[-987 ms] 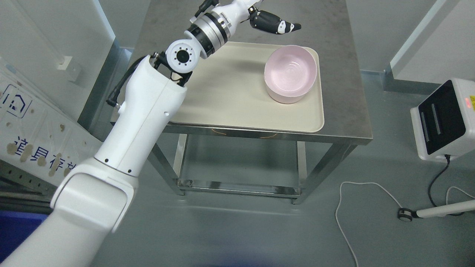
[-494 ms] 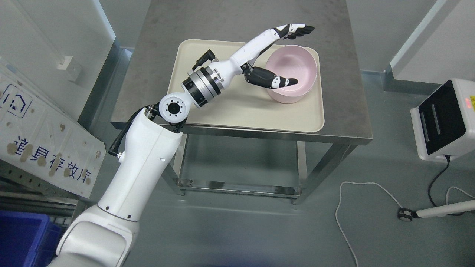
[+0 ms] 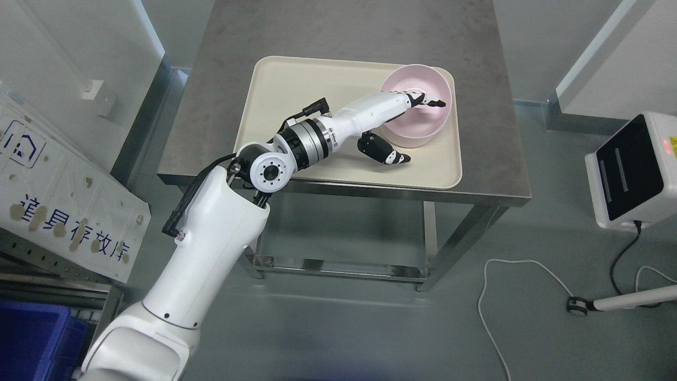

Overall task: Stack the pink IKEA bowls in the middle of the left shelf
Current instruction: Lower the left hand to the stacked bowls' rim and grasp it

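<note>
Head view: stacked pink plastic bowls (image 3: 423, 127) at far-right corner of beige rectangular tray (image 3: 296, 100) on grey steel table (image 3: 344, 26), left hand (image 3: 394, 124) straddling near rim w/ fingers (image 3: 431, 100) inside, thumb (image 3: 383, 152) outside, spread, not yet clamped.

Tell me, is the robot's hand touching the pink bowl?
Cannot tell. In the head view the left hand has fingers over the pink bowl and its thumb outside, but contact isn't plain.

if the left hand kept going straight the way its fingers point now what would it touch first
Probably the far right inner wall of the pink bowl. The left hand reaches rightward, its fingers over the bowl's opening, thumb outside the near wall above the tray. Depth is unclear; if the fingers are higher, they might clear the rim.
</note>
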Controlling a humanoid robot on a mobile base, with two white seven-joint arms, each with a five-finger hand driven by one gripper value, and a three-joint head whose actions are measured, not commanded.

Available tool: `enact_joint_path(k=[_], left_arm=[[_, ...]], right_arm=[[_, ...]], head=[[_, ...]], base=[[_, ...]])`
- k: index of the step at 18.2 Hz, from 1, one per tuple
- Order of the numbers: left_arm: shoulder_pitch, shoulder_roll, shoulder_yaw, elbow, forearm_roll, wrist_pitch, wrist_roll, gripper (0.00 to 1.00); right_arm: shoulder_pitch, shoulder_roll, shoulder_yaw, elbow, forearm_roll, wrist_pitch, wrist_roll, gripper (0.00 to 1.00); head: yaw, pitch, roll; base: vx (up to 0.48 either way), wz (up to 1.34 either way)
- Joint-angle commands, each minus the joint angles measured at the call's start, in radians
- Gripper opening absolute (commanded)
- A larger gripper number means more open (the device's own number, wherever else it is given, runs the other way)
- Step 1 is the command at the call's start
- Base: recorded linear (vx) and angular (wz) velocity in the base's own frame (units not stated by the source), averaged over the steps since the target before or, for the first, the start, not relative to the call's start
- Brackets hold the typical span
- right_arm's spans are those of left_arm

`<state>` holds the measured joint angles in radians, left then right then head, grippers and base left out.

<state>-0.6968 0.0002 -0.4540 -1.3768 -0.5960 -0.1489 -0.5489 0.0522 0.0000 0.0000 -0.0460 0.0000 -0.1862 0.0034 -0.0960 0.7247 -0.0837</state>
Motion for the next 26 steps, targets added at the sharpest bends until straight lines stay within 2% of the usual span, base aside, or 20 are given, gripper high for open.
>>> enact_joint_path(k=[1,7,11,13,17,19,21,24,26], left_arm=[[-0.027,0.017,-0.038,-0.053,-0.163,0.071,-0.011,0.78],[-0.024,0.017,-0.003,-0.057,-0.179,0.069,-0.017,0.78],[-0.023,0.017,-0.023,-0.059,-0.179,0.057,-0.056,0.71],[-0.024,0.017,-0.067,-0.057,-0.189,0.057,-0.054,0.62],[-0.027,0.017,-0.061,-0.050,-0.217,0.057,-0.054,0.44],[-0.030,0.017,-0.052,-0.039,-0.241,0.052,-0.051,0.40],[-0.030,0.017,-0.032,-0.001,-0.295,-0.023,-0.051,0.37],[-0.029,0.017,0.006,0.019,-0.304,-0.099,-0.054,0.15],[-0.029,0.017,0.030,0.024,-0.303,-0.135,-0.054,0.03]], right_arm=[[0.000,-0.017,-0.009,0.000,0.008,0.001,0.001,1.00],[0.000,-0.017,-0.011,0.000,0.008,0.001,0.000,1.00],[0.000,-0.017,-0.009,0.000,0.008,0.001,0.000,1.00],[0.000,-0.017,-0.011,0.000,0.008,0.001,0.000,1.00],[0.000,-0.017,-0.011,0.000,0.008,0.001,0.000,1.00],[0.000,-0.017,-0.009,0.000,0.008,0.001,0.000,1.00],[0.000,-0.017,-0.011,0.000,0.008,0.001,0.000,1.00],[0.000,-0.017,-0.011,0.000,0.008,0.001,0.000,1.00],[0.000,-0.017,-0.011,0.000,0.008,0.001,0.000,1.00]], head=[[0.0000,0.000,0.000],[0.0000,0.000,0.000],[0.0000,0.000,0.000],[0.0000,0.000,0.000],[0.0000,0.000,0.000],[0.0000,0.000,0.000],[0.0000,0.000,0.000],[0.0000,0.000,0.000],[0.0000,0.000,0.000]], base=[[0.000,0.00],[0.000,0.00],[0.000,0.00],[0.000,0.00],[0.000,0.00],[0.000,0.00],[0.000,0.00],[0.000,0.00],[0.000,0.00]])
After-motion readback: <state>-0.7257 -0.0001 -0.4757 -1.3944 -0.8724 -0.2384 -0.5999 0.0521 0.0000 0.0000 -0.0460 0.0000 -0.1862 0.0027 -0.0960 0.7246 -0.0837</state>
